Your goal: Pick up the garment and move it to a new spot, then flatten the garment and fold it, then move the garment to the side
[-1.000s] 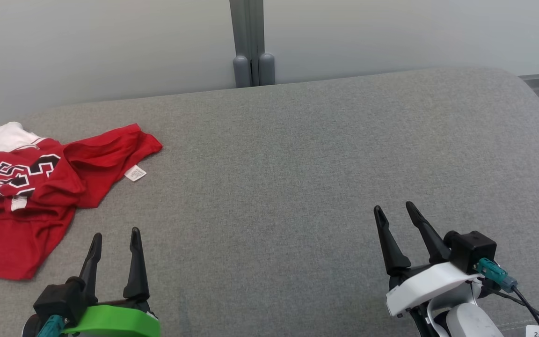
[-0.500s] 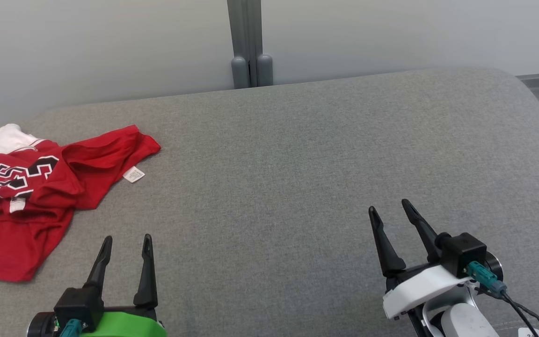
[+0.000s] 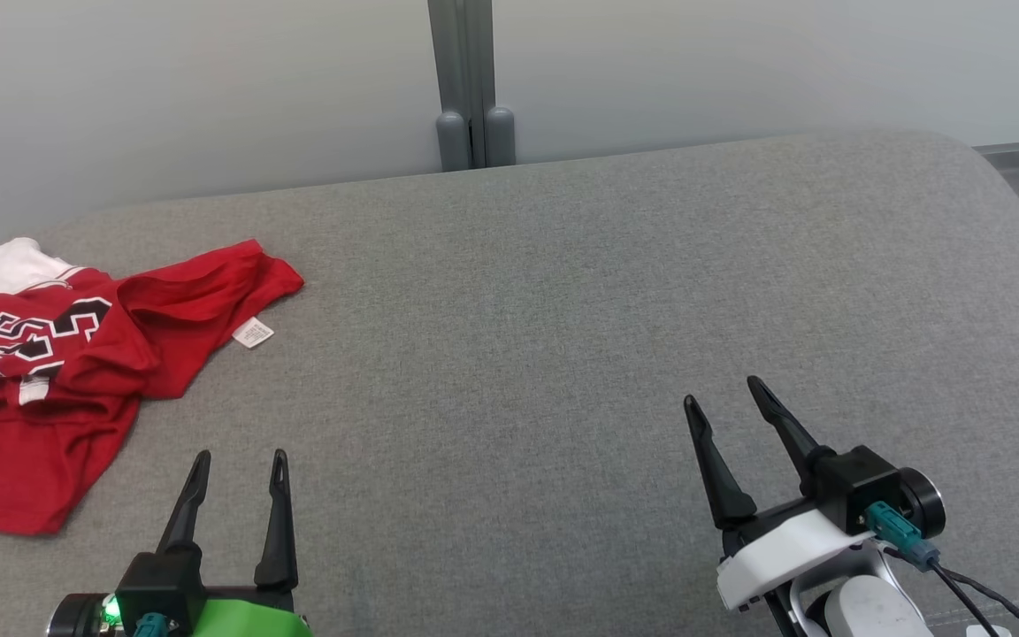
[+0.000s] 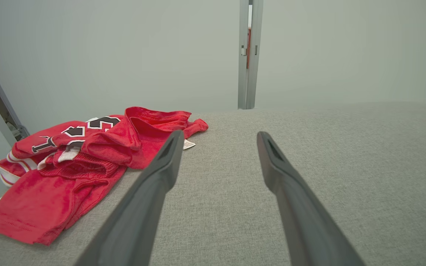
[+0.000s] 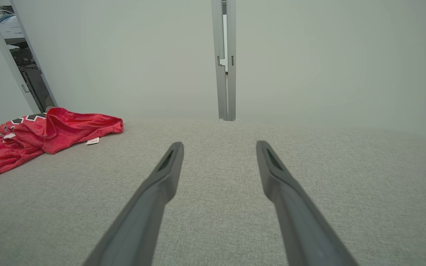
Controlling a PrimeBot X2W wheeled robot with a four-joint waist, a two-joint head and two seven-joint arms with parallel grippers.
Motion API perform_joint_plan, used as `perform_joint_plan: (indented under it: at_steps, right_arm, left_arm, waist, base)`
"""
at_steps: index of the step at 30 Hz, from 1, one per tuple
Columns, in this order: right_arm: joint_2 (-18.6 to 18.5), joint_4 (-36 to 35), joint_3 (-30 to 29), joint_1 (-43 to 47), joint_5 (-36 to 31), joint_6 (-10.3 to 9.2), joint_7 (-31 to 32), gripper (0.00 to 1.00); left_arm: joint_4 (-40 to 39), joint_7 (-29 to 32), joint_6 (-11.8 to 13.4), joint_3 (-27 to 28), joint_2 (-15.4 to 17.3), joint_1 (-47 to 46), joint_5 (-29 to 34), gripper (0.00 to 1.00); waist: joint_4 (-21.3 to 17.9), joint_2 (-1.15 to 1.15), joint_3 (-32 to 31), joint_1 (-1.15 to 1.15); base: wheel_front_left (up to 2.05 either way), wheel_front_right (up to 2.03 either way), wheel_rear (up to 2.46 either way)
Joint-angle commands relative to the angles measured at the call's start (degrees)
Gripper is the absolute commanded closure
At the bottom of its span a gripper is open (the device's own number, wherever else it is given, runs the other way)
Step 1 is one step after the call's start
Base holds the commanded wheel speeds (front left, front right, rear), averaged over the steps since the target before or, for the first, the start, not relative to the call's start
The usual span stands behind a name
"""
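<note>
Two grippers are seen with fingers spread wide and nothing held between them: the left gripper [image 3: 240,456] at the lower left and the right gripper [image 3: 722,391] at the lower right, both over the grey cushion [image 3: 509,310]. Little is changed over the last second. The left gripper is drawn slightly inward and back toward the robot, and the right gripper is shifted a little to the left. The red garment [image 3: 58,372] is left crumpled at the cushion's left edge, untouched, with its white label [image 3: 253,333] turned out. The pick-up is judged not yet begun, and a reach leftward toward the garment appears to be called for.
</note>
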Motion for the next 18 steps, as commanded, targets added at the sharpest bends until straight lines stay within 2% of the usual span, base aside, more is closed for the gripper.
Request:
perform_joint_plan:
  at_steps: [1, 18]
  right_arm:
    - [-0.25, 0.17, 0.12, -0.08, -0.69, 0.0, -0.41, 0.0]
    - [-0.25, 1.22, 0.08, 0.47, 1.11, 0.0, -0.39, 0.0]
  left_arm:
    - [0.01, -0.35, 0.2, 0.24, 0.38, 0.55, 0.89, 0.0]
    - [0.9, -0.35, 0.02, 0.5, 0.38, 0.98, 0.41, 0.0]
  waist:
    - [-0.01, 0.0, -0.02, 0.0]
    - [-0.48, 0.0, -0.45, 0.0]
  base:
    - [0.0, 0.0, 0.0]
    - [0.0, 0.0, 0.0]
